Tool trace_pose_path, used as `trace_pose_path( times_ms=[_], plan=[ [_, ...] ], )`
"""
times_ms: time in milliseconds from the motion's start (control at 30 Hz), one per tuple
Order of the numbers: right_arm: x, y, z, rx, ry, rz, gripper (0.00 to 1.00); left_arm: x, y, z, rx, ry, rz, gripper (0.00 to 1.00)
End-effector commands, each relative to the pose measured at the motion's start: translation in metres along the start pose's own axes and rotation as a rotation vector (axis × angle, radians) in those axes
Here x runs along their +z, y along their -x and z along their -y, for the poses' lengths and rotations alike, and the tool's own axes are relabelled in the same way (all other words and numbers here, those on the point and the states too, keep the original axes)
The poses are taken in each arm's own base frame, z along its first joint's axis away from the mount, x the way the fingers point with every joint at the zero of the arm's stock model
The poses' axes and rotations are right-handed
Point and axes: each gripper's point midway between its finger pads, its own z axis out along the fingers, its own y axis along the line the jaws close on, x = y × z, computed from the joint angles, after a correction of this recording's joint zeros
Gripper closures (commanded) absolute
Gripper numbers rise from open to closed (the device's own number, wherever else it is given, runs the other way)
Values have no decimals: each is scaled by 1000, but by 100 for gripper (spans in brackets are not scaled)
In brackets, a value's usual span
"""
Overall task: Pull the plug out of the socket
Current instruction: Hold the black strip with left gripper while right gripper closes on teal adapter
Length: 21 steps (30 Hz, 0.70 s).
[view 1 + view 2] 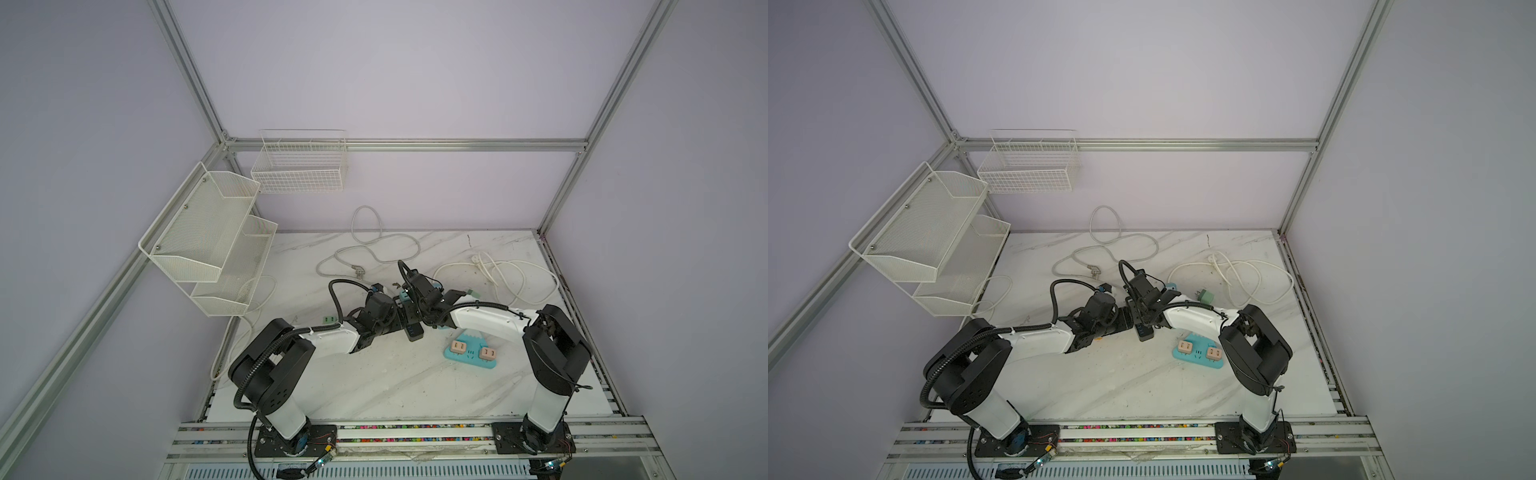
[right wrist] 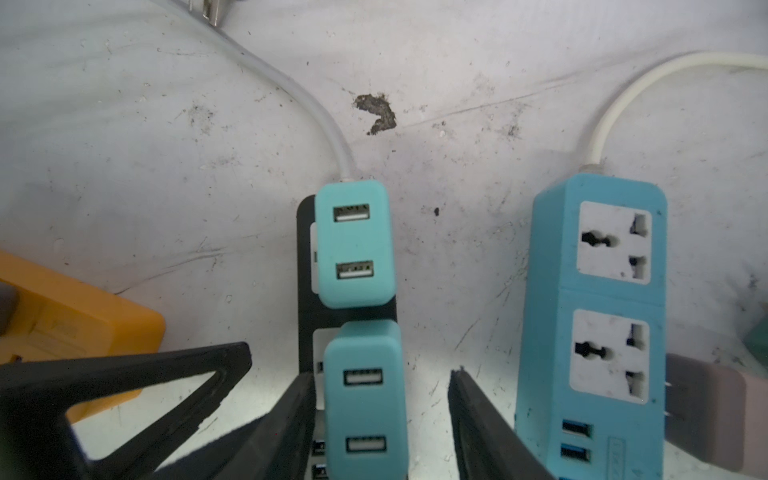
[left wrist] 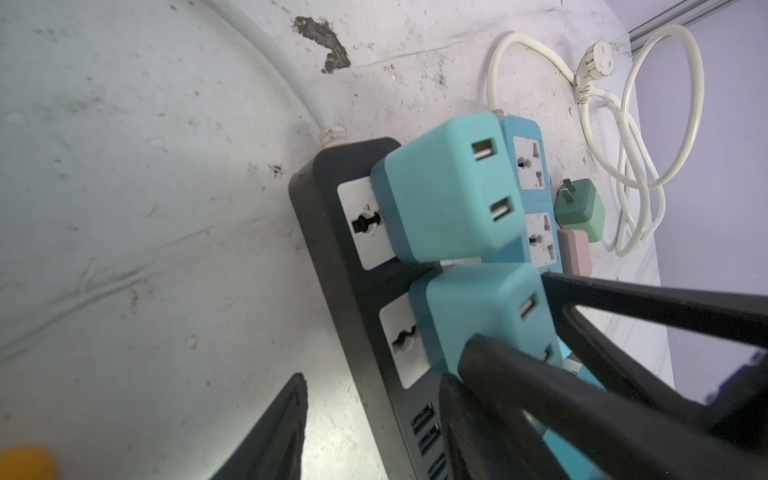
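Observation:
A black power strip lies mid-table with two teal USB plugs standing in its sockets. My right gripper is open and straddles the nearer teal plug. One of its fingers lies close against the plug's side, while a gap separates the plug from the other finger. The farther teal plug stands free. My left gripper is open across the strip's USB end. One of its fingers is on the table, clear of the strip's edge.
A blue power strip with empty sockets lies beside the black one, a pink plug next to it. A light blue strip with beige plugs sits nearer the front. An orange block, white cords and wire racks surround them.

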Motion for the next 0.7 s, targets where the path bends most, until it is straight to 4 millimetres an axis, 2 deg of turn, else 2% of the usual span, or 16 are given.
trace_pose_path(
  times_ms=[0, 400, 667],
  plan=[
    [3, 3, 3, -17, -31, -7, 46, -2, 34, 33, -12, -83, 73, 49],
    [14, -2, -2, -43, -17, -32, 48, 10, 23, 25, -29, -61, 37, 57],
    [21, -7, -3, -48, -14, -51, 51, 11, 10, 2, -60, 5, 21, 60]
  ],
)
